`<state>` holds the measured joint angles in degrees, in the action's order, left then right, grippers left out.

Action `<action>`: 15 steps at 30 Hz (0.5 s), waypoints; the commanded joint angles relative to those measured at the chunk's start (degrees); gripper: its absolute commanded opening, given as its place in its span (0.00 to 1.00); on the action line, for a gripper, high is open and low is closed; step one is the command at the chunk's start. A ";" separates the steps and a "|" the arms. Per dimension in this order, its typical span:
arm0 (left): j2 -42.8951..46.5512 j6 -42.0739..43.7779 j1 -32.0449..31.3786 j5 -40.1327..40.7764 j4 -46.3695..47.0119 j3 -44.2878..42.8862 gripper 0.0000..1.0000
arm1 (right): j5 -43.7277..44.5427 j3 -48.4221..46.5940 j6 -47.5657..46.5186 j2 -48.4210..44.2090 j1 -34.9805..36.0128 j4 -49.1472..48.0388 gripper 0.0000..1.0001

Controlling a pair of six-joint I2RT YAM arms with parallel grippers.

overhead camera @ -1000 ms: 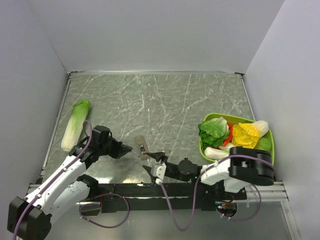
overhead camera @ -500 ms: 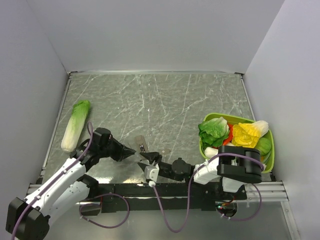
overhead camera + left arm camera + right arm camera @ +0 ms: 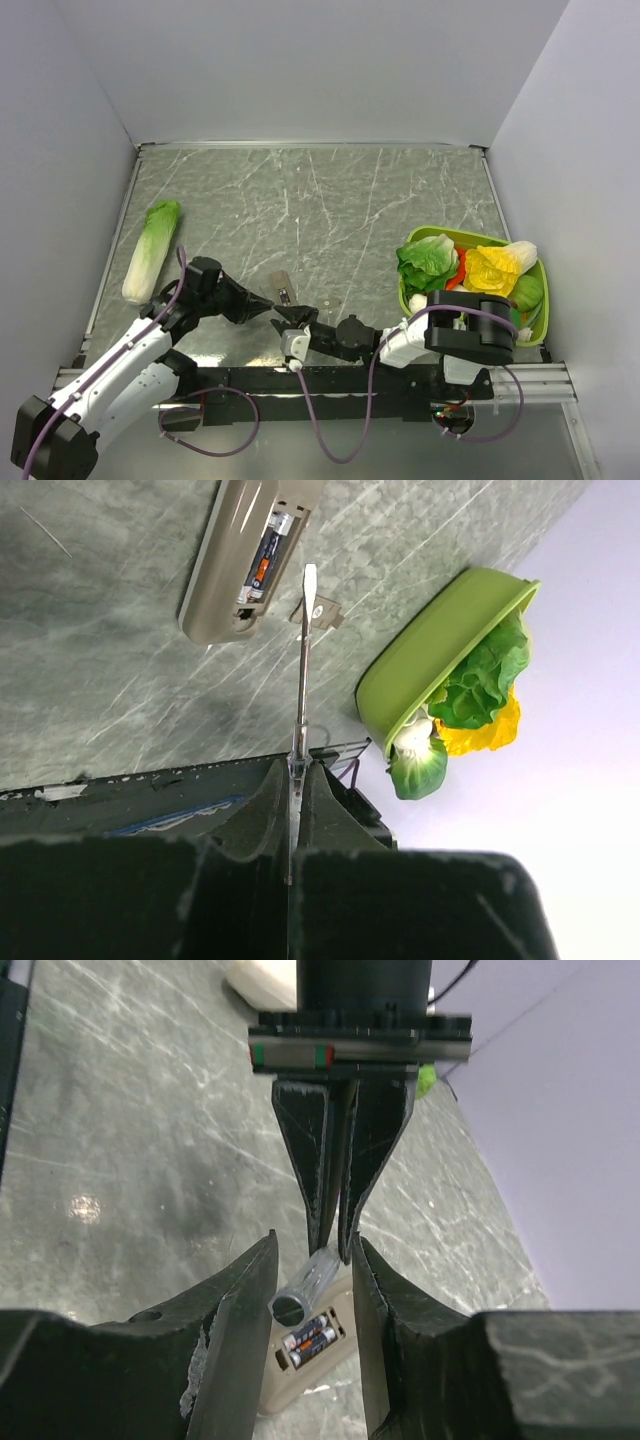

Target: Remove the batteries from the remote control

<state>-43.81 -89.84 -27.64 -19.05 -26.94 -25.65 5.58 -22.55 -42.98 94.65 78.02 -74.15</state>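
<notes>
- While you read the top view: the remote control [image 3: 283,289] lies back face up on the table [image 3: 300,200], close to the arm bases. The left gripper [image 3: 262,305] and right gripper [image 3: 291,318] meet at its near end, one holding a screwdriver and one likely to take it.
- Left wrist: the jaws are clenched on a thin flat-tipped tool [image 3: 303,660]. Its tip sits in the air, well above the remote. The batteries [image 3: 262,555] are seated inside, none out yet.
- Right wrist: the jaws are spread and straddle the tool's handle, probably about to take it. You can't tell contact from here.
</notes>
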 commanded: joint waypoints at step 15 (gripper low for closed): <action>7.07 -6.13 -0.22 -4.15 10.59 4.21 0.01 | 9.09 -0.66 10.64 -0.52 0.29 -19.81 0.47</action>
<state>-37.91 -94.41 -27.64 -21.19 -20.32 -20.95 12.86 -22.41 -34.92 96.23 78.02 -74.28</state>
